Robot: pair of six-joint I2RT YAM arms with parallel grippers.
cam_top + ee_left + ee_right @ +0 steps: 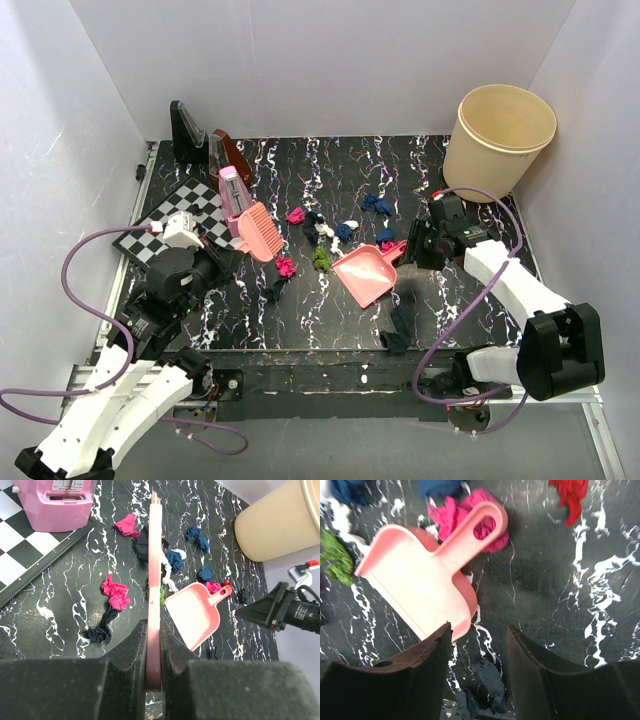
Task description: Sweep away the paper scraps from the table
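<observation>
The left gripper [154, 640] is shut tight on the pink brush [155, 555]. The brush sticks out over the table [330, 320], near the pink dustpan [365, 278]. The right gripper [479, 632] is half open and holds nothing. It hangs low over the table, right beside the dustpan. One of its fingers is very close to the pan's edge, but I can't tell if it touches.

The paper scraps [343, 232] lie in a loose bunch in the middle of the table, mostly between the brush and the dustpan. A pink one [451, 514] sits under the dustpan handle [470, 530]. A red one [568, 495] lies off by itself. A few dark blue ones [395, 335] lie near the middle.

I think the step now is for the right gripper to pick up the dustpan. To do it well, it should go to the handle, not the pan's side. It should put one finger on each side of the handle, then close. The pink scrap under the handle may get pinched too, and that is fine.

Next, the pan's wide lip should lie flat on the table and face the scraps. The brush should come down until its bristles touch the table behind the scraps. Then it should push slowly toward the pan. A fast flick could throw the light wads away. The brush should also stay off the chessboard [175, 215]. The tan bin [500, 135] in the far corner looks like the place to tip the pan.
</observation>
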